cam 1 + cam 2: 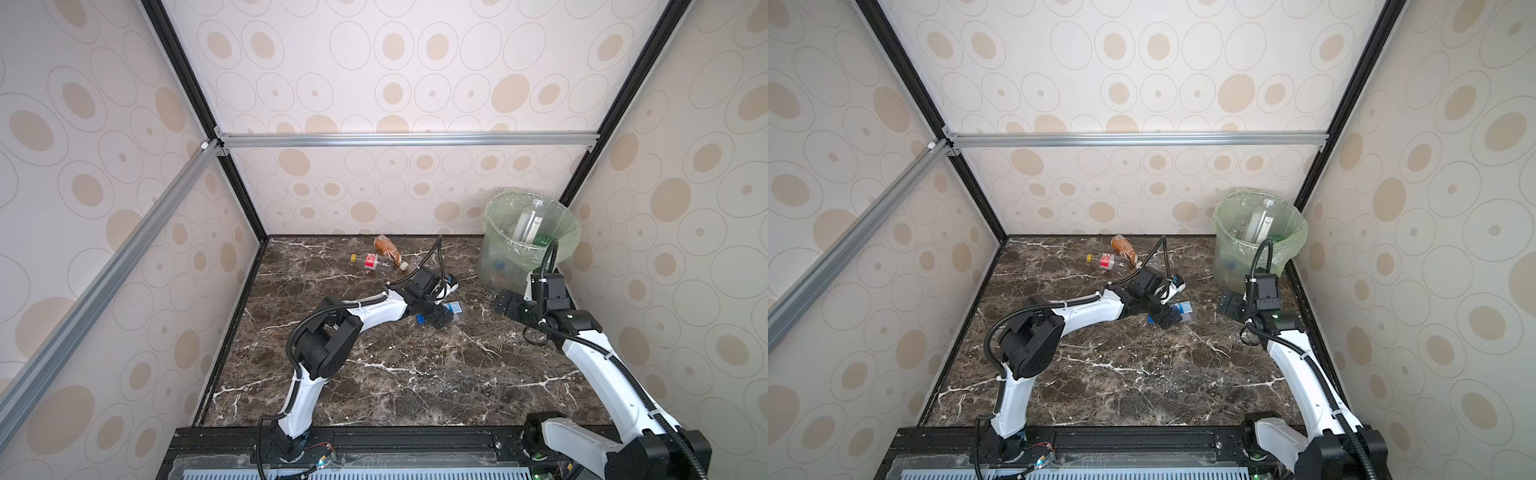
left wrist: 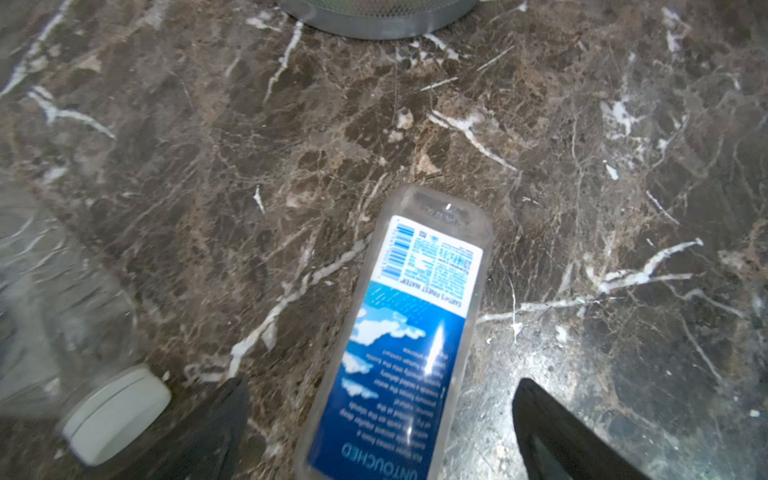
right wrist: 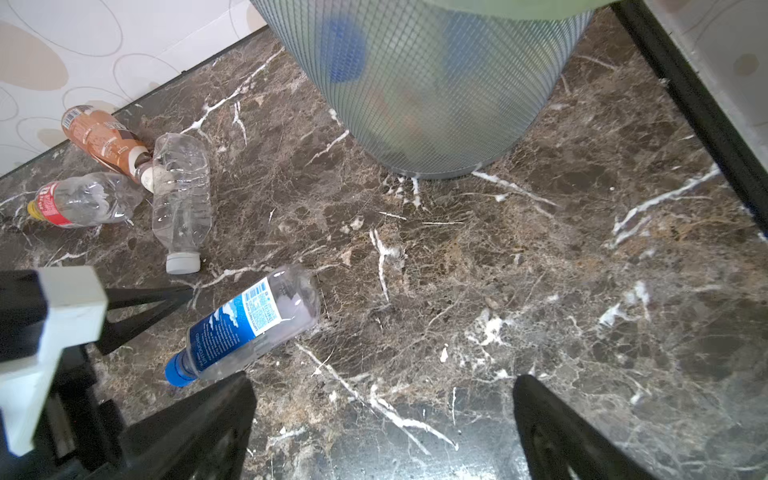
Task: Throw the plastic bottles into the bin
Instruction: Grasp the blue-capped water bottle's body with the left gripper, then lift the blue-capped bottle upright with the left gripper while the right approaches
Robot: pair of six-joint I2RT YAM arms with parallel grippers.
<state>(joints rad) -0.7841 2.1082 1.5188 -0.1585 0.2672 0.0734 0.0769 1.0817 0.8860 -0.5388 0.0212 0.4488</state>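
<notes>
A clear bottle with a blue label and a blue cap lies on the marble floor. My left gripper is open, with one finger on each side of this bottle, not closed on it; in both top views it hovers over the bottle. Further back lie a clear bottle with a white cap, a red-labelled bottle and a brown bottle. The bin stands at the back right with a tall clear bottle inside. My right gripper is open and empty, just before the bin.
Patterned walls close the floor on three sides, and the bin sits in the back right corner against a black frame post. The left arm stretches across the middle toward the right. A black rail runs along the front edge.
</notes>
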